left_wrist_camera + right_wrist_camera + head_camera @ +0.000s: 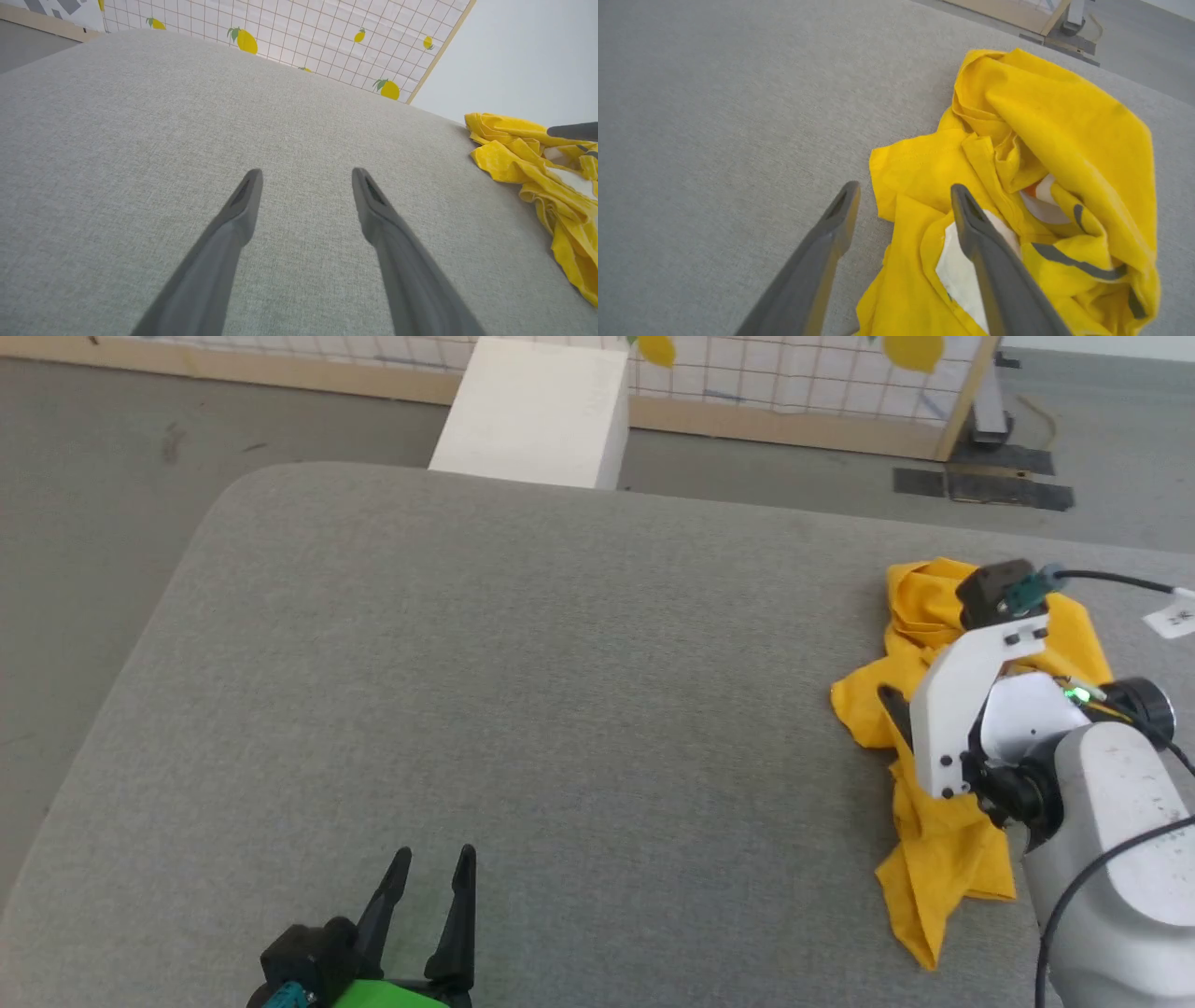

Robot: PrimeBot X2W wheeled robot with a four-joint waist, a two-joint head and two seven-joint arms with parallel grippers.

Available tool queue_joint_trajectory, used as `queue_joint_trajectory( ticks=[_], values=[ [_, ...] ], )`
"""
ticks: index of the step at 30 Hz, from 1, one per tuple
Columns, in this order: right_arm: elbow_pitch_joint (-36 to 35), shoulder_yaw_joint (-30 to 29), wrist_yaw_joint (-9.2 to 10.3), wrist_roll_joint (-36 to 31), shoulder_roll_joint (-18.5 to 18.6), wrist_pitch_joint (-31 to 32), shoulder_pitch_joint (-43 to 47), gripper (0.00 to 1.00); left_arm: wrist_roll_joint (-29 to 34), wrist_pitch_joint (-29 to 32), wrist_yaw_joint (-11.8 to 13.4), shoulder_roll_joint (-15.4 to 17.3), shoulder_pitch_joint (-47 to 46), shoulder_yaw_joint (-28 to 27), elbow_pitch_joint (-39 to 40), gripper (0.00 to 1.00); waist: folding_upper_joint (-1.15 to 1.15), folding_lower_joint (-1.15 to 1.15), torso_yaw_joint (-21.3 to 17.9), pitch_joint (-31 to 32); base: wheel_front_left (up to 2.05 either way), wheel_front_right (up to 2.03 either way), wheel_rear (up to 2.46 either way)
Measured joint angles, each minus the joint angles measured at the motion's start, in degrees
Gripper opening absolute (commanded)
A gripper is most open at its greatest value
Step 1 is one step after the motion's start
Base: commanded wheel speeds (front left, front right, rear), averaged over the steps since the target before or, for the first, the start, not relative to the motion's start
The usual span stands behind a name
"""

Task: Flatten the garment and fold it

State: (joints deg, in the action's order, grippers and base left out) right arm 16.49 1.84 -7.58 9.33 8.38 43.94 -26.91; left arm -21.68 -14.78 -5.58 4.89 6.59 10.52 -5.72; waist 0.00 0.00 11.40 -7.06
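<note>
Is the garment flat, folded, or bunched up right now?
Bunched up: the garment lies in a crumpled heap on the grey surface, layers overlapping, a white patch partly buried.

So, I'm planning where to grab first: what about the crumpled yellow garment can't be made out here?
- Head view: the robot's pale right arm covers the middle of the crumpled mustard-yellow fabric garment.
- Left wrist view: the right edge cuts the garment off.
- Right wrist view: the bottom edge cuts it off, and a finger of the right gripper hides part of its white patch.
</note>
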Motion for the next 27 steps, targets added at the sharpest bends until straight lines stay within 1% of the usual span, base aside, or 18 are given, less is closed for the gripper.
queue_joint_trajectory(
  ticks=[3,6,9,10,11,12,16,19,21,23,26,27],
  values=[
    [5.3,0.1,0.00,-2.8,0.4,0.9,-0.9,1.00,0.0,0.0,-0.3,0.0,-0.5,0.2,-0.5,1.00,0.00,0.00,1.6,-0.4,0.00,0.00,0.00],
    [10.2,-0.2,0.00,-6.0,0.6,0.0,-1.7,1.00,0.0,0.0,-0.4,0.0,-0.7,0.2,-1.0,1.00,0.00,0.00,3.4,-0.8,0.00,0.00,0.00],
    [14.6,-2.2,0.00,-7.3,-0.2,-1.8,-1.7,1.00,0.0,0.0,-0.4,0.0,-0.8,0.3,-1.3,1.00,0.00,0.00,5.1,-1.1,0.00,0.00,0.00],
    [15.7,-2.2,0.00,-7.9,-0.3,-2.2,-1.7,0.91,0.0,0.0,-0.4,0.0,-0.8,0.3,-1.4,1.00,0.00,0.00,5.5,-1.2,0.00,0.00,0.00],
    [17.0,-2.1,0.00,-8.4,-0.4,-2.9,-1.7,0.30,0.0,0.0,-0.4,0.0,-0.8,0.4,-1.5,1.00,0.00,0.00,6.0,-1.3,0.00,0.00,0.00],
    [17.9,-2.2,0.00,-9.1,-0.5,-3.9,-1.7,0.00,0.0,0.0,-0.4,0.0,-0.8,0.4,-1.5,1.00,0.00,0.00,6.4,-1.3,0.00,0.00,0.00],
    [19.7,-2.4,0.00,-9.6,-0.4,-7.8,-2.9,0.00,-0.1,0.0,-0.4,0.0,-0.8,0.2,-1.6,1.00,0.00,0.00,7.1,-0.9,0.00,0.00,0.00],
    [19.4,0.3,0.00,-8.9,-0.2,-10.8,-5.4,0.00,-0.1,0.0,-0.4,0.0,-0.8,0.3,-1.6,1.00,0.00,0.00,6.9,-0.1,0.00,0.00,0.00],
    [18.7,3.4,0.00,-7.1,-0.8,-12.6,-7.4,0.00,-0.1,0.0,-0.4,0.0,-0.7,0.3,-1.6,1.00,0.00,0.00,6.7,0.5,0.00,0.00,0.00],
    [17.4,8.3,0.01,-3.9,-1.9,-14.2,-9.5,0.00,-0.1,0.0,-0.4,-0.1,-0.7,0.3,-1.5,1.00,0.00,0.00,6.4,0.9,0.00,0.00,0.00],
    [15.9,15.3,0.00,2.4,-4.4,-14.5,-10.8,0.00,-0.1,0.0,-0.4,-0.2,-0.7,0.4,-1.3,1.00,0.00,0.00,5.9,1.1,0.00,0.00,0.00],
    [15.7,16.8,0.00,3.8,-5.0,-14.5,-10.9,0.00,-0.1,0.0,-0.4,-0.2,-0.7,0.4,-1.3,1.00,0.00,0.00,5.9,1.0,0.00,0.00,0.00]
  ],
)
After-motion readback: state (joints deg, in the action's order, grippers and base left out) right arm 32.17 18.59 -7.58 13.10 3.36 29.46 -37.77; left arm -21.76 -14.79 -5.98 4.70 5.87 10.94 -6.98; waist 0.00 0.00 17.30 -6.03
